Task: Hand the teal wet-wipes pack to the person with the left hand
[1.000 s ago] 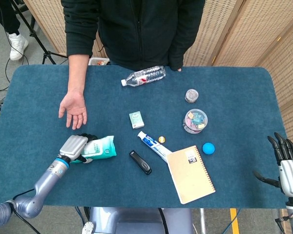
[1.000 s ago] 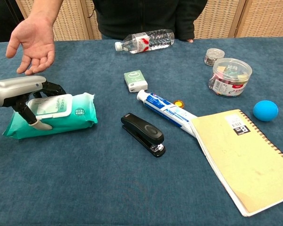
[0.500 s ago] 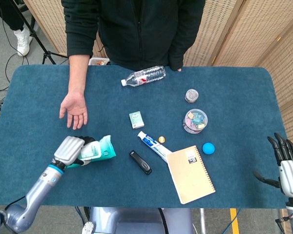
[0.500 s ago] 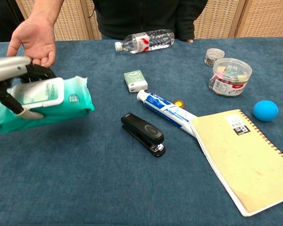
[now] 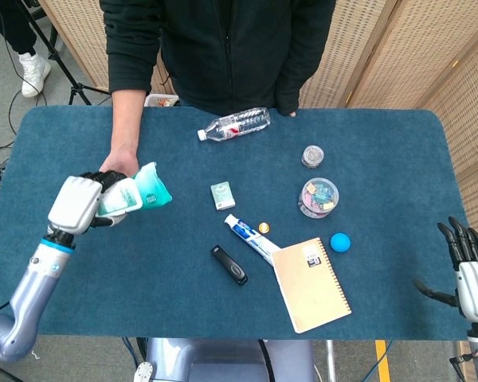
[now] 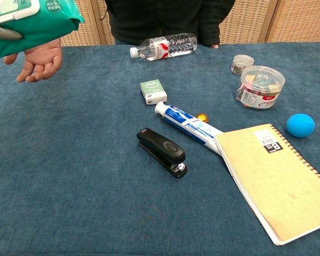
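Teal wet-wipes pack is gripped by the left hand, raised off the desk just above the person's open palm at far left; right hand is held empty, fingers apart.

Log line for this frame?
phase: handover | left hand: holds wipes pack, lifted above person's palm | right hand: open, idle at table edge | pack not yet released

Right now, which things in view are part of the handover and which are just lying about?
In the job:
teal wet-wipes pack, held up off the table
left hand, gripping it
person's open palm, under the pack

Lying about:
water bottle
stapler
toothpaste tube
notebook
blue ball
clip jar
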`<state>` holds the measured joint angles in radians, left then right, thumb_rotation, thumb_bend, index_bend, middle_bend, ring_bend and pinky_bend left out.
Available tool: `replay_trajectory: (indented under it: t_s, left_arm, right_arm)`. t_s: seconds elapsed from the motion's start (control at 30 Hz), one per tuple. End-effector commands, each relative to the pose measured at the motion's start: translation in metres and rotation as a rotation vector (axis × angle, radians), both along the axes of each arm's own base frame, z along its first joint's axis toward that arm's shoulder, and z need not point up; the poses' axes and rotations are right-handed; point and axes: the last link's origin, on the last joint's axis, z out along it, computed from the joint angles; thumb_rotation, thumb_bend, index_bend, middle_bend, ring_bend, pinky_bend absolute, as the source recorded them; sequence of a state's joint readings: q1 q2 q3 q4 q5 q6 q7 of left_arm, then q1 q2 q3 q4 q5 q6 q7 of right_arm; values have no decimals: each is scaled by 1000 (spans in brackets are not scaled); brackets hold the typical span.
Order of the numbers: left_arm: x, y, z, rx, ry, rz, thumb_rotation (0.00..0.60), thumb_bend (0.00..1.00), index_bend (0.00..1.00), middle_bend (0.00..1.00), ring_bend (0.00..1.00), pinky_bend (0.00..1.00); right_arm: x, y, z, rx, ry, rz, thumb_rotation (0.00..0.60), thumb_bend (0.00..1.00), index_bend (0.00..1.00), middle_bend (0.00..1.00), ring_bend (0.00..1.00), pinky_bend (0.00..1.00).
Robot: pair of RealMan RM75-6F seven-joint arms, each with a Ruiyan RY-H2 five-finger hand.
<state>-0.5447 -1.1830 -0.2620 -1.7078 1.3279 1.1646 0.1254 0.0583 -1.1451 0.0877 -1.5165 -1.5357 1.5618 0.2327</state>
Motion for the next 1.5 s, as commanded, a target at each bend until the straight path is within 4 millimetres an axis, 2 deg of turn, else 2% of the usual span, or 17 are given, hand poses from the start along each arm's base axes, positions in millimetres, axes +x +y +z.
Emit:
replay_trajectory:
  t_s: [0.03,0.3,0.4,0.47,0.5,0.53,0.6,0.63,0.7,0.87,1.03,1.17,1.2,1.37,1.5]
  left_arm:
    - [-4,24,8,33,55,18,600,395,642,626,487,583]
    - [-6,52,-9,22,79,51,600,373,643,626,484,583]
    - [-6,57,-24,7,108,68,600,333,644,622,484,583]
    - [-6,56,-29,6,104,67,600,266,619,540,427,556]
    - [-7,55,-31,-3,102,70,600,195,537,404,305,467]
    - [-8,54,-31,-2,102,77,600,111,409,231,162,357]
    - [-12,54,-31,1,110,94,600,15,162,33,9,167]
    - [-13,55,-31,7,113,101,600,0,67,0,0,101]
    - [-13,54,-29,15,111,107,600,0,1,0,0,24]
    - [-12,47,-14,41,60,101,600,0,0,0,0,0]
    - [-21,21,22,97,-20,78,600,0,0,0,0,0]
    - [-43,-7,40,123,-32,115,600,0,0,0,0,0]
    - [-57,-21,46,140,-43,152,600,0,0,0,0,0]
    - [-105,-72,53,199,-70,256,600,0,0,0,0,0]
    - [-127,-94,54,201,-72,327,600,0,0,0,0,0]
  right_arm:
    - [-1,-1,1,-2,0,-5,600,0,0,0,0,0]
    - [-2,-1,2,-7,1,-12,600,0,0,0,0,0]
    - [-3,-2,2,-5,-3,-14,600,0,0,0,0,0]
    - [-3,-2,3,-5,-6,-14,600,0,0,0,0,0]
    - [-3,-1,3,-5,-6,-15,600,0,0,0,0,0]
    - [-4,-1,3,-7,-6,-14,600,0,0,0,0,0]
    - [-3,-1,3,-8,-8,-13,600,0,0,0,0,0]
    - [-3,-1,3,-8,-8,-13,600,0,0,0,0,0]
    - [-3,-1,3,-6,-8,-13,600,0,0,0,0,0]
    - [-3,-1,3,-3,-7,-15,600,0,0,0,0,0]
    - [-2,-1,1,3,-5,-12,600,0,0,0,0,0]
    - [-1,0,1,3,-3,-8,600,0,0,0,0,0]
    - [-1,0,1,3,-3,-6,600,0,0,0,0,0]
    - [0,1,3,-5,-9,-2,600,0,0,0,0,0]
    - [1,1,4,-11,-14,1,600,0,0,0,0,0]
